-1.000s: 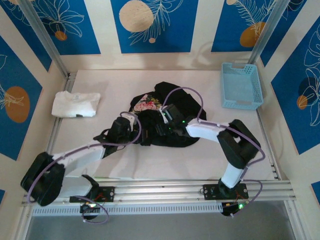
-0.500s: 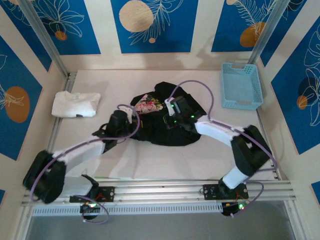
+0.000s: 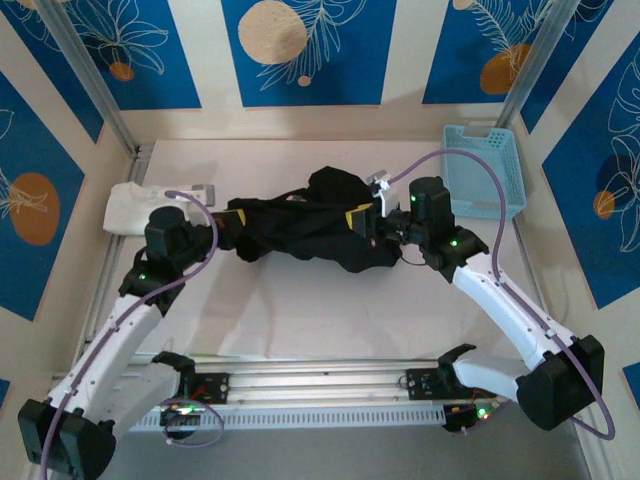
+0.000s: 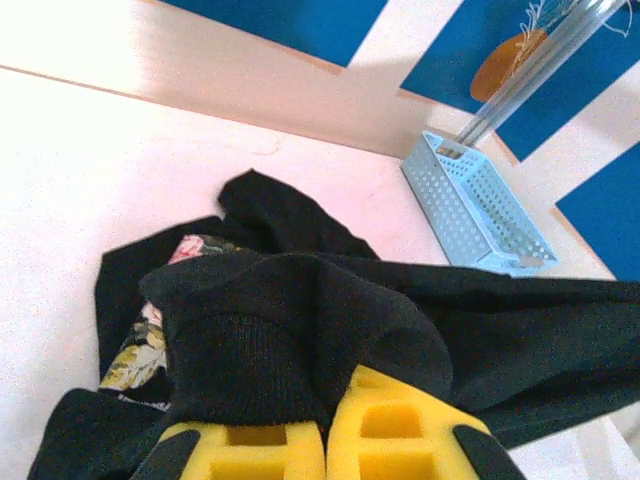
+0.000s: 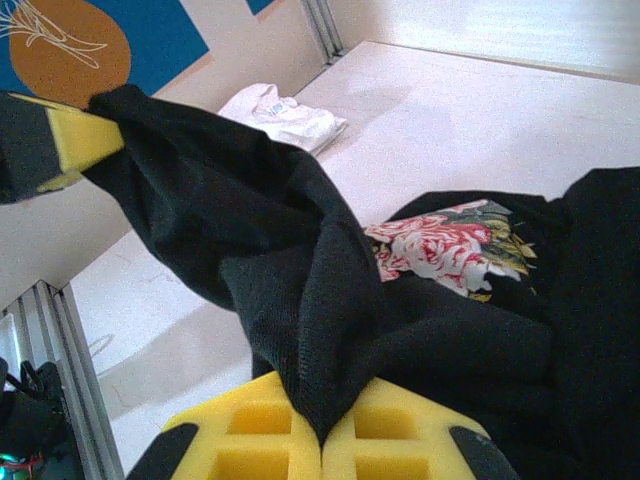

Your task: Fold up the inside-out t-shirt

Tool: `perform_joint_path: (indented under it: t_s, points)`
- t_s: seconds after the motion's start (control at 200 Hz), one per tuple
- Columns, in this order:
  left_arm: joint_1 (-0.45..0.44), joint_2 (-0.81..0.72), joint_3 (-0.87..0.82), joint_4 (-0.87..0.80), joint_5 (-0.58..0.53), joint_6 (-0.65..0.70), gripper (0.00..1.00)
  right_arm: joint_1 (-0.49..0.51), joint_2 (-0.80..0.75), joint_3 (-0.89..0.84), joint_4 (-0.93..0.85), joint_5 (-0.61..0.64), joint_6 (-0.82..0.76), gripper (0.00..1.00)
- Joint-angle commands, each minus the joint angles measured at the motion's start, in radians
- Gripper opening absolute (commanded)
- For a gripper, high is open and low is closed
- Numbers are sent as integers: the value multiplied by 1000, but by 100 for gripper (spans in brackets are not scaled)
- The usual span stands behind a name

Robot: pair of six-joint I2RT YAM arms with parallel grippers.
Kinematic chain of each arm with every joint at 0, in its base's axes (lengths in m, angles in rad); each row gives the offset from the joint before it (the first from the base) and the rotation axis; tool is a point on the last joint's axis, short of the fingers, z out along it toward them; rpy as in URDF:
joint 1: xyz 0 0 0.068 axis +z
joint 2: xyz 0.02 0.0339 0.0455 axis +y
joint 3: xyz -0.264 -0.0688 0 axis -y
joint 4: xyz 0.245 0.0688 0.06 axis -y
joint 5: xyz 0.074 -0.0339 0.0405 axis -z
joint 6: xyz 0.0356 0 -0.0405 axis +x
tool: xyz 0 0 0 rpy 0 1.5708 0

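We see the left fingers [image 4: 270,445] and the right fingers [image 5: 400,430] both closed tight on the black short-sleeved cloth t-shirt [image 3: 300,235], stretched between them over the white table [image 3: 330,310], where a hard pull could slip it free.

Inside-out t-shirt [image 3: 300,232] black; floral print [image 5: 450,250] pink, white, yellow. Basket [image 3: 487,175] light blue, perforated. Folded t-shirt [image 3: 125,205] white. Tabletop [image 3: 330,300] cream. Right claw [image 5: 322,432] pads yellow.

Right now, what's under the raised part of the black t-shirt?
Under the black t-shirt band pinched between left gripper and right gripper, more shirt sags onto the white table, floral print showing. The table beneath that heap is covered.
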Motion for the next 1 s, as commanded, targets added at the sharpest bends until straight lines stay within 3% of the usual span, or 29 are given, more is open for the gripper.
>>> perform_joint_path:
  t_s: [0.0,0.13,0.44,0.62,0.765,0.905,0.995]
  points:
    - [52,-9,11,-39,25,-27,0,-26,19,-48,-28,68,92,0]
    - [65,21,-47,-13,-13,-55,0,-39,34,-108,-51,194,154,0]
    - [63,165,-112,146,61,-96,0,14,216,-152,-17,269,122,1]
    - [63,152,-129,178,107,-72,0,141,325,-117,-62,330,31,1]
    - [63,47,-206,143,123,-94,0,266,241,-210,-107,341,46,3]
    - [62,-37,-303,77,143,-141,0,311,184,-278,-101,177,31,20]
    - [62,-29,-320,-17,113,-102,0,303,228,-230,-115,194,3,30]
